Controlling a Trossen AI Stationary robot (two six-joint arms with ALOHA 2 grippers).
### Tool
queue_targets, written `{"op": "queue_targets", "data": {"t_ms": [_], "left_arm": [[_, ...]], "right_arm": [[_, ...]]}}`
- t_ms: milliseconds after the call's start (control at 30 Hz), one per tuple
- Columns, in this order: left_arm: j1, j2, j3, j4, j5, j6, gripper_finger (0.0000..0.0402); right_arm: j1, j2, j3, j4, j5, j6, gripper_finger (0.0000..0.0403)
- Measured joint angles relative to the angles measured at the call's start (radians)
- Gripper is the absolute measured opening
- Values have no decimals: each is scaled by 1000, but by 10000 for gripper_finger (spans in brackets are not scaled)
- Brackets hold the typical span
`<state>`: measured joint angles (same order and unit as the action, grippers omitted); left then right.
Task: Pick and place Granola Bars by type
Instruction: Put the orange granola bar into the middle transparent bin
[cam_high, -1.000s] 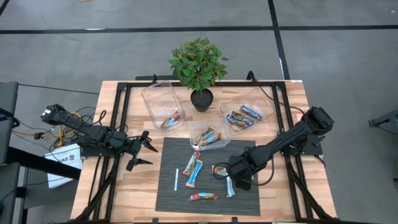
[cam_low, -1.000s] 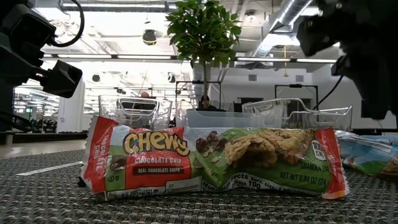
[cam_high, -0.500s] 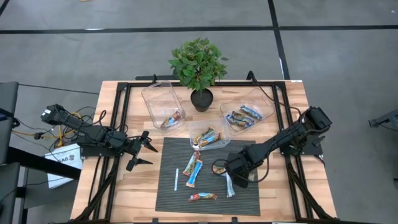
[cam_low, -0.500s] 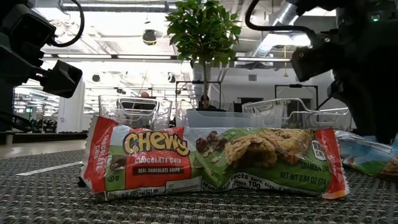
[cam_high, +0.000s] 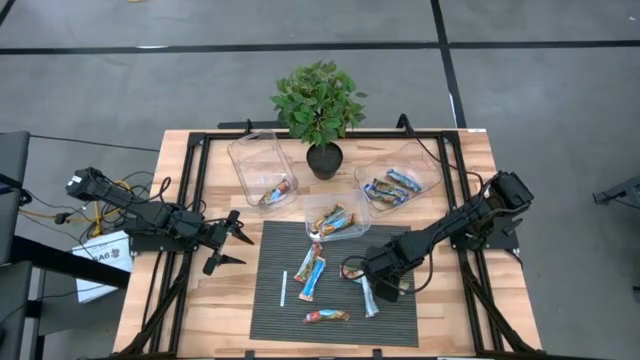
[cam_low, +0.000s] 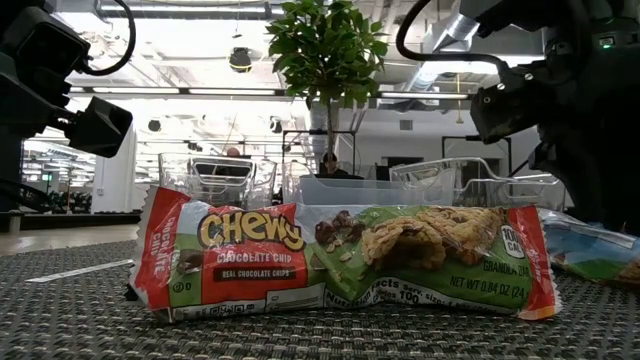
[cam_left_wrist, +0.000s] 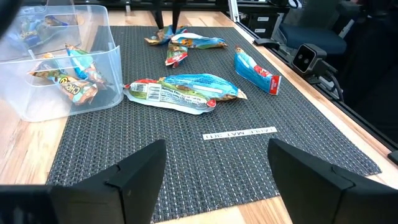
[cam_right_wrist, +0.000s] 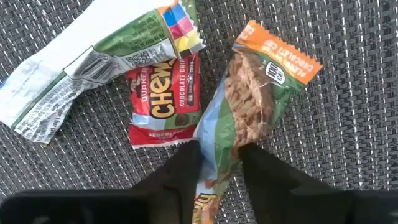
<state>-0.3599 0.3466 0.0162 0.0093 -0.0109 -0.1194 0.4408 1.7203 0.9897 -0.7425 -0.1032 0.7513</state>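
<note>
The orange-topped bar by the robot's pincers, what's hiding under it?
The orange-topped bar lies over the edge of a red Chewy bar. The right gripper straddles it. Anything beneath is covered.
</note>
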Motion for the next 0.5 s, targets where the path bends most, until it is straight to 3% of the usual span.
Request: {"op": "queue_targets", "data": {"t_ms": [333,500], "left_arm": [[0,0,0,0,0,0,274],[0,0,0,0,0,0,274]], "right_arm": [[0,0,0,0,-3,0,11],[0,-4,-1,10,-4,8,6]]}}
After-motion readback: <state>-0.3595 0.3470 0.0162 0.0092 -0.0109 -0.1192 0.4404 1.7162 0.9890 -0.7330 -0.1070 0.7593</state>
